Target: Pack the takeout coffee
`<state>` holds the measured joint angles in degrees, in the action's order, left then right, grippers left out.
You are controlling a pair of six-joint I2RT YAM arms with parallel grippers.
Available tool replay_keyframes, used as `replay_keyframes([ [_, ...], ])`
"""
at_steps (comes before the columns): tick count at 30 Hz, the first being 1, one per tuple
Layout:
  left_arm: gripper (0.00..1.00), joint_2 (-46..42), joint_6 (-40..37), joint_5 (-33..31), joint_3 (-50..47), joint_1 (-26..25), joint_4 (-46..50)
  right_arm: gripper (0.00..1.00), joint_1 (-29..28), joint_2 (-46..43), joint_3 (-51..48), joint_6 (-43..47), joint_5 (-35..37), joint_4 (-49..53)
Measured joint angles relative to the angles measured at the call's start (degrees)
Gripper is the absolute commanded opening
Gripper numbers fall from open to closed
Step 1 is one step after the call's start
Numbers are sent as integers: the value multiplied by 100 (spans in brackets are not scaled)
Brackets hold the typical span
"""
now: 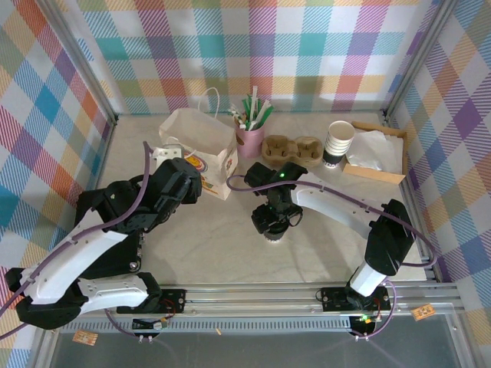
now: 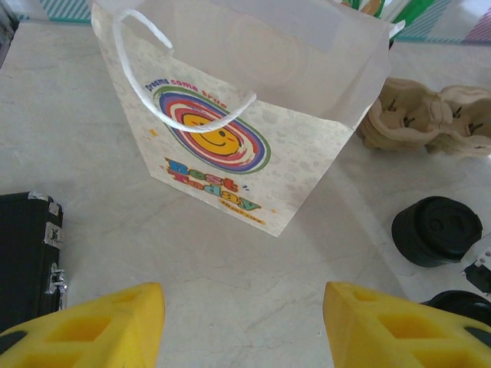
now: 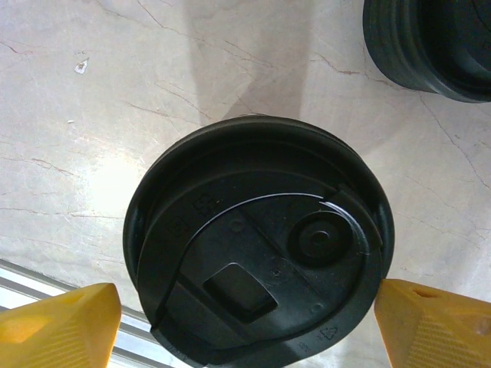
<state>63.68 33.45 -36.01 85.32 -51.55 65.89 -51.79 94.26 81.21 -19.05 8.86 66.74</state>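
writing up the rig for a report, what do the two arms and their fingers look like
Both the left arm and right arm have white shells between bulky black joints, each trailed by a purple cable. The left fingers and right fingers are blocky yellow plastic. A small green light glows on the right wrist.

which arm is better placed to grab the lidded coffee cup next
Right. The right gripper hangs directly over the lidded coffee cup, a finger on either side of its lid. The left gripper faces the paper bag instead.
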Motion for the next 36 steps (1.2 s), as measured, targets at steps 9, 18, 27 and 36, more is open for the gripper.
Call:
replay_keyframes([
  [9,56,76,-26,125,31,0,2,82,0,0,-216,-68,48,-170],
  [18,56,273,-114,275,216,4,0,80,0,-103,-341,-157,52,-295],
  [27,55,348,-133,426,232,9,2,83,0,-219,-483,-323,52,-442],
  [36,55,348,-133,431,232,11,2,80,7,-251,-511,-391,57,-472],
])
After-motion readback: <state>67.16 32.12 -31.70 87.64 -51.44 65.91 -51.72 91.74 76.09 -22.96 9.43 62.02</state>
